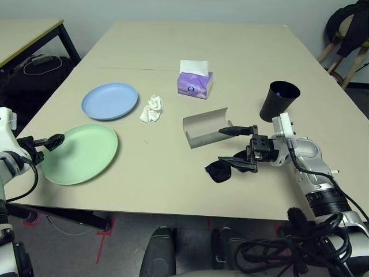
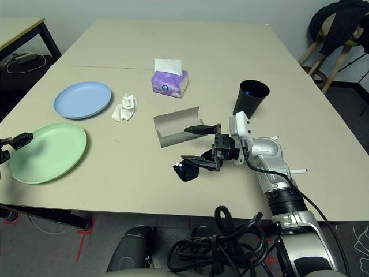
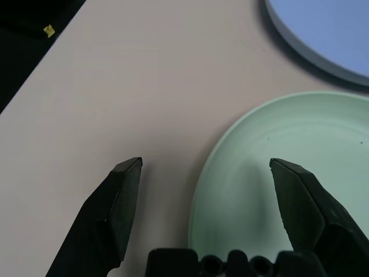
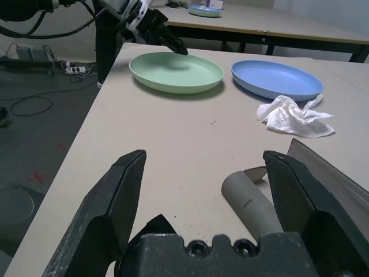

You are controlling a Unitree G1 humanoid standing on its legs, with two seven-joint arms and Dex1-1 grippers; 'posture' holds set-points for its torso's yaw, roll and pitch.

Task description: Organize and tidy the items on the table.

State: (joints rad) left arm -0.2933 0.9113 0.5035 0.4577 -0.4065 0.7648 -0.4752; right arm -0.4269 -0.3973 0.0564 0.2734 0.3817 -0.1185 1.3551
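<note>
On the table (image 1: 242,52), a green plate (image 1: 81,153) lies front left with a blue plate (image 1: 109,101) behind it. My left gripper (image 1: 51,145) is open, its fingers straddling the green plate's left rim (image 3: 202,190). A crumpled white tissue (image 1: 152,109) lies beside the blue plate, and a purple tissue box (image 1: 195,82) stands farther back. The grey glasses case (image 1: 207,128) lies open in the middle. Black sunglasses (image 1: 222,171) rest in front of it. My right gripper (image 1: 222,145) hangs open and empty just above them. The black cup (image 1: 279,101) holds something blue.
A black-legged side desk (image 1: 29,34) stands at the far left with a dark bag (image 1: 34,66) under it. A chair with dark clothing (image 1: 346,34) is at the back right. Black cables (image 1: 300,242) bunch under my right arm. A seam (image 1: 132,69) crosses the tabletop.
</note>
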